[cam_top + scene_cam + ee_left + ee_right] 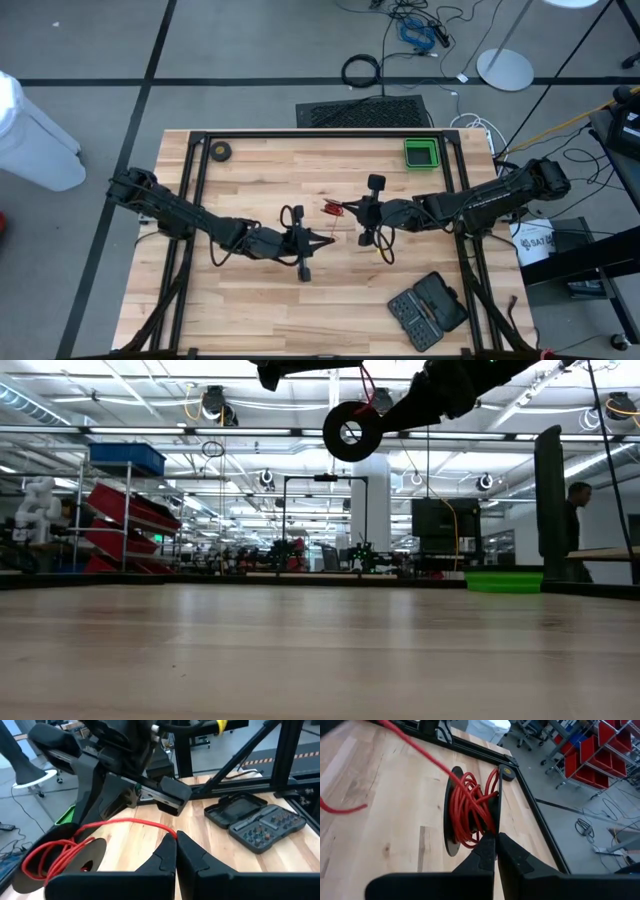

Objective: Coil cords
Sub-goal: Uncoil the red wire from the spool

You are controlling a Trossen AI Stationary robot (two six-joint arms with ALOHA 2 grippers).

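Note:
The small black reel (454,815) carries several turns of thin red cord (470,805). It hangs high above the table in the low view (352,430) and sits near the table's middle in the high view (334,208). My right gripper (495,840) is shut on the reel, coming from the table's right (352,209). My left gripper (175,840) is shut on the cord a short way off the reel, toward the near side (324,240). A loose red end (337,810) curls beside the reel. My left gripper pinches the red cord (170,832), a single strand, between its two fingertips. The fingers lie about level and come from the table's left. The cord runs from them in a slack arc back to the reel (75,865). My right gripper pinches the rim of one flange of the reel (496,827) between its two fingers, beside the wound cord. The fingers come about level from the table's right. The reel is lifted clear of the table, its flanges on edge.
A green bin (421,152) stands at the far right. An open black bit case (428,308) lies at the near right. A small black ring-shaped roll (220,151) lies at the far left. A thick black cable ring (361,70) lies on the floor beyond the table.

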